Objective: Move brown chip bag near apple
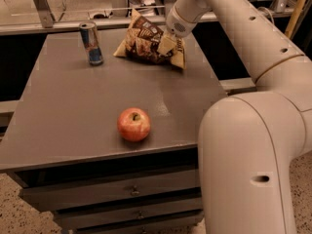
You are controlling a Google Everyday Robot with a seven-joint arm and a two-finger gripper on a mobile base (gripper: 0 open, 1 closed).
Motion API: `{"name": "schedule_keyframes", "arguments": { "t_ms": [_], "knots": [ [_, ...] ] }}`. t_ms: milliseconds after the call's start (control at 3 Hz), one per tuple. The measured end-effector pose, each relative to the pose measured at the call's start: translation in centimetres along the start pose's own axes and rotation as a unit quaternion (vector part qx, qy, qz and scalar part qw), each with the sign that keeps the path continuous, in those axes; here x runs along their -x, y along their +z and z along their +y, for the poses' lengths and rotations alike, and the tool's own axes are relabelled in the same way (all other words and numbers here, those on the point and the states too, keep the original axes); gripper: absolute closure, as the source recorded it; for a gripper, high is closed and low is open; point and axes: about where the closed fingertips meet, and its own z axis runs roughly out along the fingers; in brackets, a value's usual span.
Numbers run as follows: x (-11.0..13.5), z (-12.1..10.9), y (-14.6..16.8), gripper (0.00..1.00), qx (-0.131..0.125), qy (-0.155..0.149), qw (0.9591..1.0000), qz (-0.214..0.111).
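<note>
The brown chip bag (144, 39) is at the far right of the grey table (73, 106), tilted up, with its top corner rising past the table's back edge. My gripper (166, 45) reaches down from the right and is shut on the bag's right side, where one pale finger (165, 44) shows against the bag. The other finger is hidden behind the bag. The red-orange apple (133, 124) sits near the table's front edge, well apart from the bag and closer to me.
A blue and silver drink can (91, 44) stands upright at the far left, left of the bag. My large white arm (253, 145) fills the right side of the view. Drawers (131, 191) sit below the tabletop.
</note>
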Motion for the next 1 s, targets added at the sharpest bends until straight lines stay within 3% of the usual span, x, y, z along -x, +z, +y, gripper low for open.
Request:
{"name": "schedule_keyframes", "arguments": {
  "t_ms": [667,1000],
  "knots": [
    [0.0,0.0,-0.1,1.0,0.0,0.0,1.0,0.0],
    [-1.7,-1.0,-4.1,1.0,-0.013,0.008,0.9997,-0.02]
  ]
}}
